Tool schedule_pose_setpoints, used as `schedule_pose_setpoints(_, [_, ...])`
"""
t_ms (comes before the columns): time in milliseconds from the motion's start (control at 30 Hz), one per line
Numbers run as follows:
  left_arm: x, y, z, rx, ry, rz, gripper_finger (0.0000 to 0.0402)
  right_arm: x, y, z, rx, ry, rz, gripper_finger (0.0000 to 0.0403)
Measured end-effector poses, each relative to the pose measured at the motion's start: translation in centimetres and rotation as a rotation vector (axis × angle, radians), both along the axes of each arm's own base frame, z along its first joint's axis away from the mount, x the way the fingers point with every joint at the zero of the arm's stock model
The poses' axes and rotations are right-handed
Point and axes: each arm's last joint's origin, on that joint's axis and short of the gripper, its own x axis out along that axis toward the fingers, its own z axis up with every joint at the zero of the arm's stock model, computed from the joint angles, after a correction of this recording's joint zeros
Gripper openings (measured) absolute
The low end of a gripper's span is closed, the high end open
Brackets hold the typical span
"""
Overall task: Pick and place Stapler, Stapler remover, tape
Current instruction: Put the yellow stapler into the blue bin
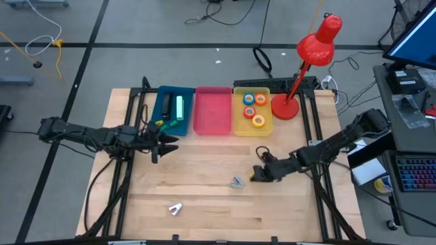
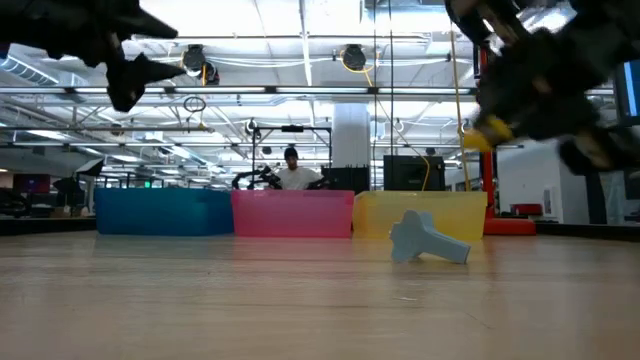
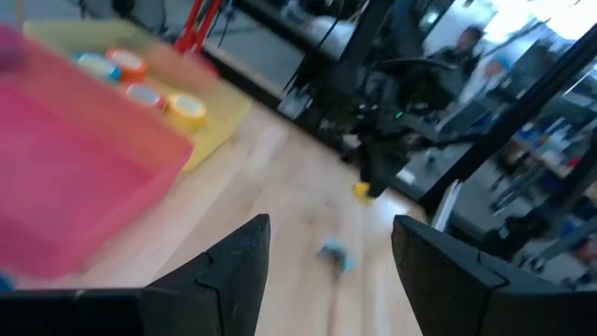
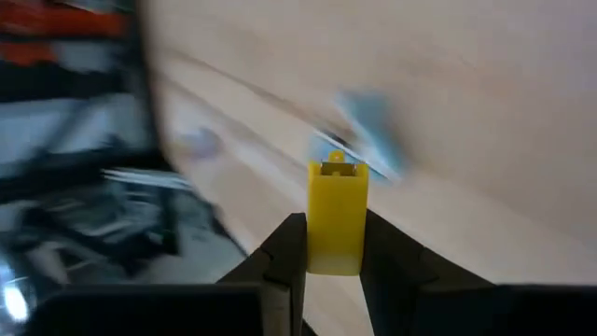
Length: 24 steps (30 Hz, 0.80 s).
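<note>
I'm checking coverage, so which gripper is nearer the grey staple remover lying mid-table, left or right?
Right. The right gripper, shut on a yellow stapler, is just beside the staple remover. The left gripper is open, well across the table by the blue bin.

We find no text, label, brand, number or sign that we can read in any view; nothing on the trays, the tape rolls or the room's fixtures is legible.
</note>
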Motion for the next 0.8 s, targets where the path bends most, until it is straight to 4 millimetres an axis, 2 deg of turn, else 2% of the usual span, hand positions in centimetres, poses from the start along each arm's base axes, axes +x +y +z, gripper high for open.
schedule_pose_setpoints(300, [1.8,-0.3,0.5,-0.021,-0.095,0.000,0.0223,2.5,-3.3,3.1,-0.203,-0.384,-0.095,0.0065])
schedule_pose_setpoints(500, [4.0,-0.4,-0.4,-0.094,-0.101,0.048,0.0223,3.2,-5.7,3.9,-0.349,-0.472,-0.111,0.0065])
schedule_pose_setpoints(800, [6.9,-0.8,-1.0,-0.129,-0.230,0.055,0.0223,4.8,-7.7,6.0,-0.534,-0.521,-0.068,0.0065])
